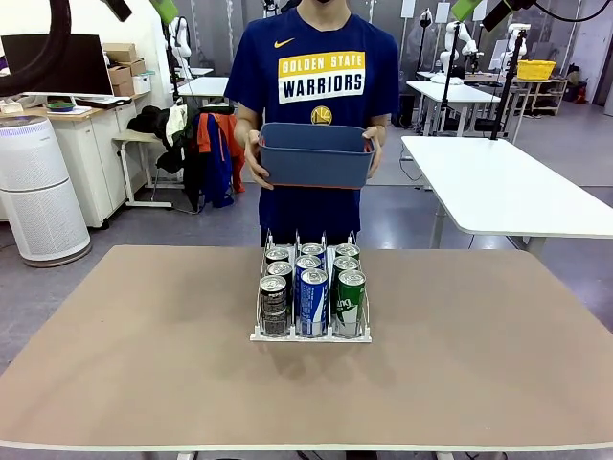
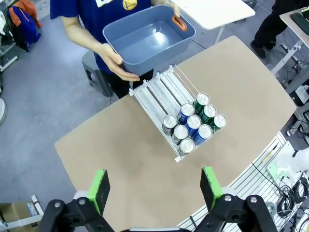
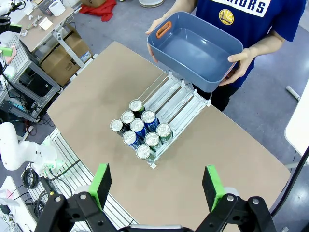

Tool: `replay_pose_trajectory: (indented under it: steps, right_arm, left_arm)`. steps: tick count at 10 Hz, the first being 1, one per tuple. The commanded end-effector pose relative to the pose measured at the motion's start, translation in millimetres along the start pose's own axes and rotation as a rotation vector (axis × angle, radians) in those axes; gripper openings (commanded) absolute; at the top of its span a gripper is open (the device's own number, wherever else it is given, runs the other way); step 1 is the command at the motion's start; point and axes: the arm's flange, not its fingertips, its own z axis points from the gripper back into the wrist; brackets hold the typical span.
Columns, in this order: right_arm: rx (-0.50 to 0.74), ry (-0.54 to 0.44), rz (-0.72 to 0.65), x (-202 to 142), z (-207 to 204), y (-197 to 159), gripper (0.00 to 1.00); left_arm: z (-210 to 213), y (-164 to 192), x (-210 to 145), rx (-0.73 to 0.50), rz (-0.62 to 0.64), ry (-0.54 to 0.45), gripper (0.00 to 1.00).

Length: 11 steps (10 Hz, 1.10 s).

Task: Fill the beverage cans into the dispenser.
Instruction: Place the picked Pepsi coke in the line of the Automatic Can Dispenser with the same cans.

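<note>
The white wire dispenser (image 1: 310,336) stands at the table's middle, its three lanes holding several beverage cans. A dark can (image 1: 274,305), a blue can (image 1: 314,302) and a green can (image 1: 351,302) form the front row, with more behind them. From above, the cans (image 2: 193,123) (image 3: 140,133) crowd the near end of the rack, and the far part of the dispenser (image 2: 161,92) (image 3: 179,104) is bare. My left gripper (image 2: 154,188) and right gripper (image 3: 157,186) hang high above the table, both open and holding nothing.
A person at the far edge holds an empty blue-grey bin (image 1: 316,156) (image 2: 145,38) (image 3: 193,48) in both hands, above the dispenser's far end. Bare tabletop (image 1: 124,345) lies on both sides of the rack. Other tables and furniture stand beyond.
</note>
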Motion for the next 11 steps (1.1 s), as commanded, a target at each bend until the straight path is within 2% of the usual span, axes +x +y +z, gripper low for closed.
replay_pose_trajectory:
  steps: [1,5,6,11]
  right_arm:
    - [0.000,0.000,0.000,-1,1,1,1.00]
    - [0.000,0.000,0.000,-1,1,1,1.00]
    - [0.000,0.000,0.000,-1,1,1,1.00]
    - [0.000,0.000,0.000,-1,1,1,1.00]
  left_arm:
    - [6,-2,3,0.041,-0.020,-0.021,1.00]
    - [6,-6,8,0.026,-0.032,-0.005,1.00]
    - [16,-6,7,0.032,-0.026,-0.031,1.00]
    - [16,-6,7,0.032,-0.026,-0.031,1.00]
